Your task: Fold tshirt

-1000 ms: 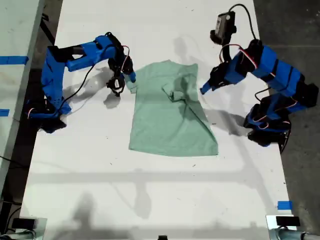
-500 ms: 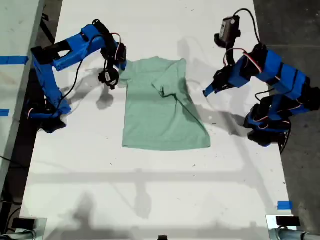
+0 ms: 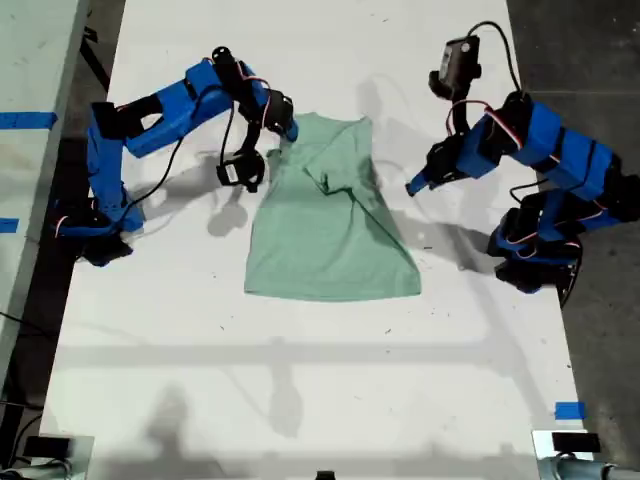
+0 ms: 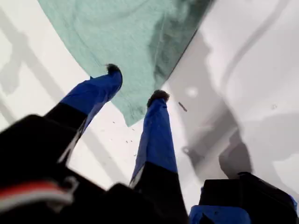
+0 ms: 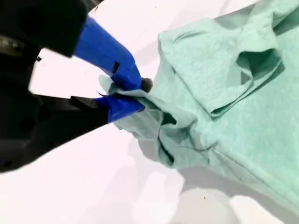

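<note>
Pale mint-green cloth tshirt (image 3: 330, 215) lying mid white table (image 3: 300, 380), partly folded. My second end effector (image 5: 133, 95) pinching a bunched sleeve edge; my first end effector (image 4: 135, 84) hovering parted over another edge. Cloth looking light, limp, likely sagging; gripping corners seems best.

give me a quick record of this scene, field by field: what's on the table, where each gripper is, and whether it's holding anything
surface: white table
item: tshirt, pale mint green, partly folded, bunched near the collar end
second gripper: shut on a gathered edge of the tshirt, at the exterior view's left
first gripper: open, holding nothing, fingertips over the tshirt's edge, at the exterior view's right
fold status: not finished; the hem end lies flat
</note>
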Available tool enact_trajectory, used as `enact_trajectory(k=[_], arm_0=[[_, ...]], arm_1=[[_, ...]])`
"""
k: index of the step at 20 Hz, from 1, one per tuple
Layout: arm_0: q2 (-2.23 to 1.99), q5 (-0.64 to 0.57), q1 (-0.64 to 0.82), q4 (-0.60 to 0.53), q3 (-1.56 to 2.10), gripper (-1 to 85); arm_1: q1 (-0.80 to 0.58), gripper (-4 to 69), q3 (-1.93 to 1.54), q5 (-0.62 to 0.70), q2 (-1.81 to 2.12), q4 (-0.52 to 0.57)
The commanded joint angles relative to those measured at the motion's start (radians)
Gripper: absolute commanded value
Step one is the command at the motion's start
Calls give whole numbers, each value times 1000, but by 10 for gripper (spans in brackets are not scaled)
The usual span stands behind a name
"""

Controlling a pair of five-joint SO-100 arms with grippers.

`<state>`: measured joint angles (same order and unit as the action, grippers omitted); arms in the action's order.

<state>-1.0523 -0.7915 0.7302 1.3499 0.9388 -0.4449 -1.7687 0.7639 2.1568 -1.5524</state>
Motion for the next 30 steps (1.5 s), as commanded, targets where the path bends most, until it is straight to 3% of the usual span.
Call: enact_trajectory(k=[1,8,9,10,13,16,19,21,23,24,25,26,28,30], arm_0=[[21,-17,-37,-103,-58,3],[101,-49,-130,-397,-64,27],[94,-51,-132,-390,-64,280],[71,-55,-140,-359,-64,391],[-55,0,-135,-233,-60,209],[-199,44,-110,-121,-48,144],[-351,51,-114,-29,14,7],[-446,51,-132,23,123,7],[-575,75,-170,-15,324,31],[-657,106,-198,-64,457,77],[-739,140,-225,-112,584,179],[-811,167,-252,-140,692,222],[-954,238,-296,-199,900,253],[-1035,296,-328,-230,1043,252]], arm_1=[[28,160,5,-15,43,41],[49,159,-57,-46,43,100],[51,159,-61,-46,43,106],[51,159,-66,-46,43,109],[49,159,-75,-48,43,110],[49,159,-89,-51,43,126],[58,159,-115,-51,41,137],[75,157,-138,-61,43,137],[97,157,-172,-66,40,161],[114,154,-192,-58,38,181],[129,160,-213,-40,38,199],[146,186,-232,-31,38,212],[173,309,-279,-25,38,239],[192,331,-344,-26,38,268]])
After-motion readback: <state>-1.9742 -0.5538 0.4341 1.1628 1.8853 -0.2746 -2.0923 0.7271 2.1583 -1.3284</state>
